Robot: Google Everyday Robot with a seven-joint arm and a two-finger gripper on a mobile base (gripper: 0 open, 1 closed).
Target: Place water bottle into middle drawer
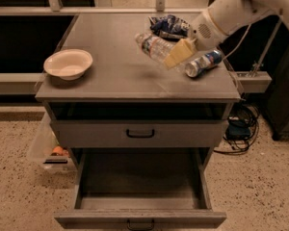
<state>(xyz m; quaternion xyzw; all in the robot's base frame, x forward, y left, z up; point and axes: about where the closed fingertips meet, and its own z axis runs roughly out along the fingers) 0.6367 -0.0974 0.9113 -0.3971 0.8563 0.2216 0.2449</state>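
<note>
The water bottle (153,45) is clear and ribbed, and lies tilted just above the cabinet top with its cap toward the left. My gripper (177,53) comes in from the upper right on the white arm and is shut on the bottle's right end with its yellowish fingers (179,49). The open drawer (139,219) is the lowest one. It is pulled open toward the camera and its grey inside shows nothing in it. It lies well below and in front of the gripper.
A blue-and-silver can (203,63) lies right of the gripper. A chip bag (169,25) lies behind it, a white bowl (68,63) at the left. The taller drawer (140,134) with a black handle is shut. A plastic bin (45,150) sits on the floor left, cables (238,124) right.
</note>
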